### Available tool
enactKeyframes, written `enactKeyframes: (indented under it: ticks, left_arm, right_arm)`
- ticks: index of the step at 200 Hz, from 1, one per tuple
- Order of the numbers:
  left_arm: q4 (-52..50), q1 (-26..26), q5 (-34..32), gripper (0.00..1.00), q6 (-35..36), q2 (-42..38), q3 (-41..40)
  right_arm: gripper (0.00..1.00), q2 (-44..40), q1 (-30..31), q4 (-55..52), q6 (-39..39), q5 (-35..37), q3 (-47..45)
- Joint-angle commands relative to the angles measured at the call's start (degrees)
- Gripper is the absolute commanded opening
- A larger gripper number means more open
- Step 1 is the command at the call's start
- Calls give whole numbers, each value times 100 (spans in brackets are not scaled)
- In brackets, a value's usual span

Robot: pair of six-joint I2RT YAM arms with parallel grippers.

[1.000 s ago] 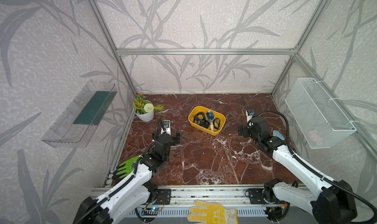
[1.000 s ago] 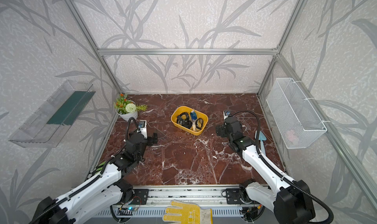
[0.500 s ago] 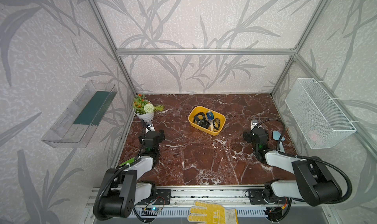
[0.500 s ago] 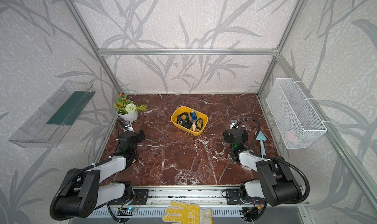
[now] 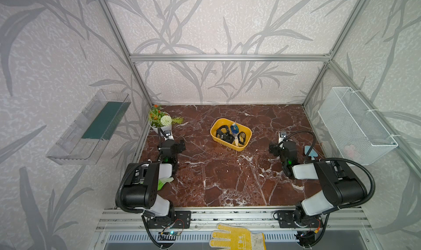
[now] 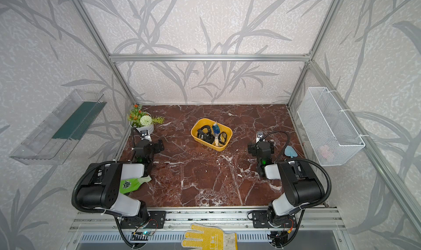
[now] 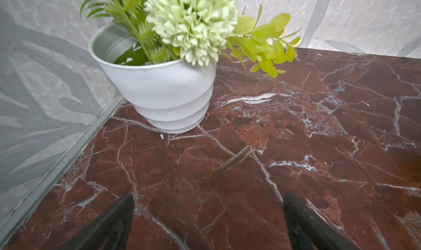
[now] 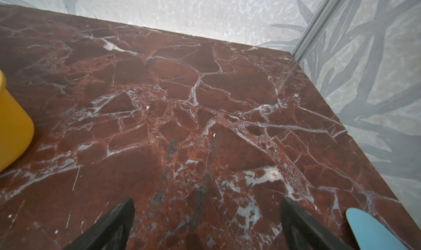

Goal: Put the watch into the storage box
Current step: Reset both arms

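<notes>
The storage box [image 5: 238, 148] is a yellow tub standing upright on the marble tabletop [image 5: 227, 180], toward the back and about mid-width in both top views. Several watches [image 5: 224, 135] lie inside it, mostly black-strapped, with one blue and one pale-strapped. They overlap, so an exact count cannot be made.

The left gripper [image 7: 207, 197] is to the left of the box and well apart from it, low over the tabletop. Its two black fingers [image 7: 118, 214] are spread wide with only bare marble between them, and it holds nothing. It faces a white flower pot [image 7: 164, 89], which sits farther left of the box by the side wall, near the gripper but not touching it.

The right gripper [image 8: 206, 200] is to the right of the box and well apart from it, low over the tabletop. Its fingers [image 8: 300, 217] are likewise spread wide over bare marble, with nothing held. The right wrist view shows a rounded corner of the box, apart from the fingers.

A light-blue flat item [image 5: 311, 152] lies on the tabletop farther right of the box, just beside the right arm. Whether they touch cannot be determined.

A green packet [image 6: 132, 184] lies partly under the left arm, left of the box and nearer the front.

A yellow work glove [image 5: 237, 237] lies on the front rail, forward of the box and off the marble.

A wire-mesh basket [image 5: 355, 128] hangs on the wall right of the box, and a clear tray [image 5: 88, 128] on the wall left of it.
</notes>
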Motion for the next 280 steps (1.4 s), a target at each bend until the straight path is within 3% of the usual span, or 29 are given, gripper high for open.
enactKeyframes:
  ticks: [1, 164, 192, 218, 253, 280]
  left_arm:
    - [3, 29, 101, 99, 34, -20, 60]
    - [-42, 28, 142, 99, 60, -21, 82]
    - [225, 19, 325, 99, 139, -101, -96]
    - [44, 7, 309, 99, 154, -27, 28]
    - [180, -26, 491, 99, 271, -85, -76]
    - [-61, -4, 445, 99, 223, -29, 87]
  right_arm:
    - [99, -179, -48, -195, 18, -147, 154]
    - [99, -178, -123, -248, 52, -275, 190]
    - [99, -257, -104, 166, 145, -7, -86]
    - [99, -190, -106, -294, 128, -37, 198]
    - [99, -261, -71, 155, 92, -18, -80]
    - [99, -189, -79, -196, 91, -63, 147]
